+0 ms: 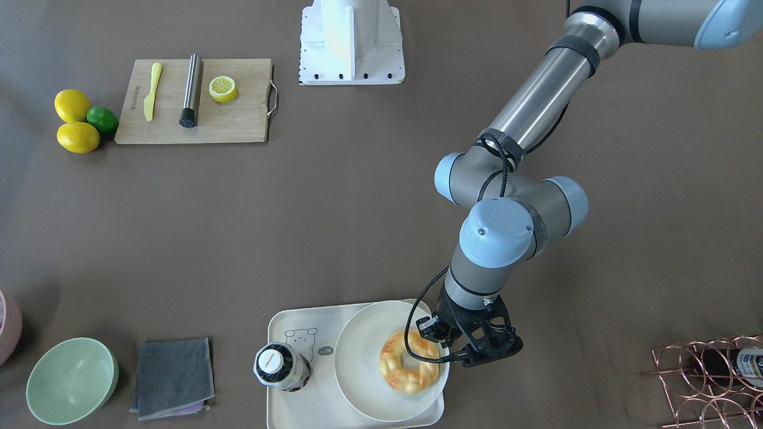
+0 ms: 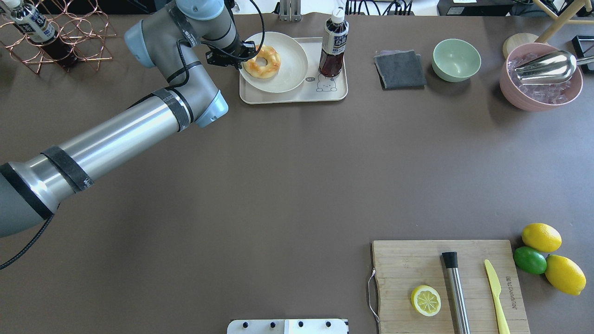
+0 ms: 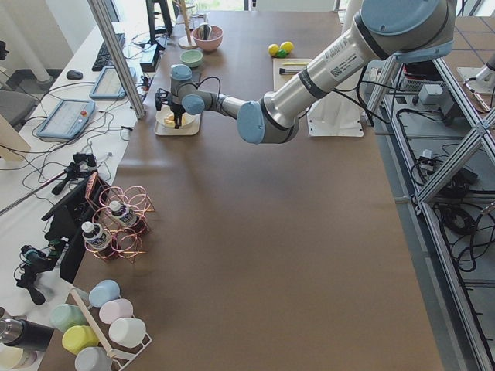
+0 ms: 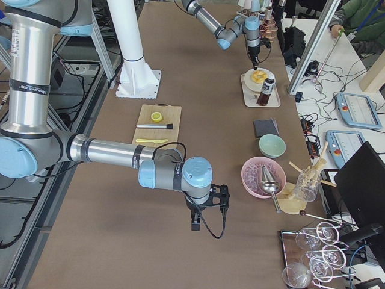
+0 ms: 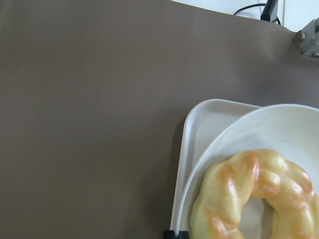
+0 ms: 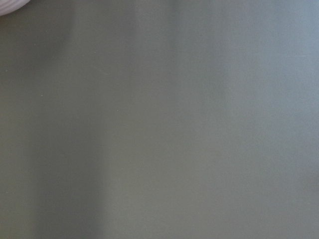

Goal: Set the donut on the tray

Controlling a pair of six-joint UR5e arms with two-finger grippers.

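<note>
The donut [image 1: 396,375], pale yellow with orange glaze, lies on a round white plate [image 1: 369,333] that rests on the cream tray [image 1: 286,405] with the bear drawing. It also shows in the overhead view [image 2: 260,72] and in the left wrist view [image 5: 224,199], low and to the right. My left gripper [image 1: 462,351] hangs at the plate's rim beside the donut, is nearly shut and seems to pinch the rim. My right gripper [image 4: 207,220] hovers over bare table far from the tray; I cannot tell whether it is open.
A dark drink bottle [image 1: 280,366] stands on the tray next to the plate. A grey cloth [image 1: 173,375] and a green bowl [image 1: 71,378] lie beyond it. A copper wire rack [image 1: 709,375] stands on the other side. The cutting board [image 1: 238,119] is far off.
</note>
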